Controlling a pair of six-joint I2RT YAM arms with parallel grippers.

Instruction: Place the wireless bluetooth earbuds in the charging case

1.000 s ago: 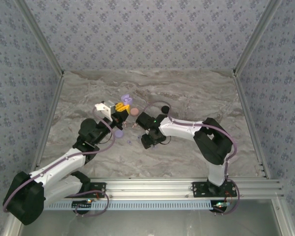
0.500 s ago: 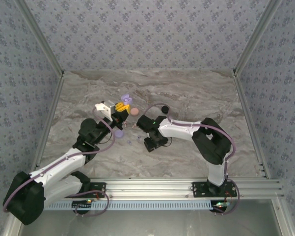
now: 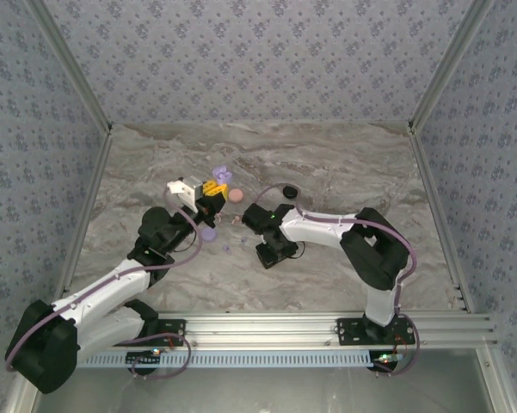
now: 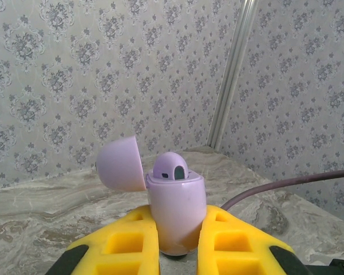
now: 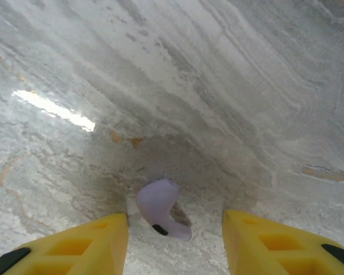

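My left gripper (image 4: 177,252) is shut on the lilac charging case (image 4: 176,209) and holds it upright above the table. The case lid (image 4: 120,164) is swung open to the left, and one lilac earbud (image 4: 170,166) sits in a socket. From above, the case (image 3: 222,177) shows at the tip of the left gripper (image 3: 211,191). My right gripper (image 5: 174,220) is open and low over the marble, straddling a loose lilac earbud (image 5: 160,207) that lies on the table. The bud lies close to the left finger (image 5: 103,240) and well apart from the right finger (image 5: 263,240). From above, the right gripper (image 3: 273,253) points down at mid-table.
A pink disc (image 3: 236,195) and a black disc (image 3: 288,190) lie behind the grippers, and a lilac disc (image 3: 208,232) lies beside the left arm. A tiny lilac piece (image 3: 226,249) lies on the marble table (image 3: 344,163) left of the right gripper. Patterned walls enclose three sides.
The right gripper has shifted a little rightward and nearer in the top view and stands lower over the table. The left arm and the case have not moved.
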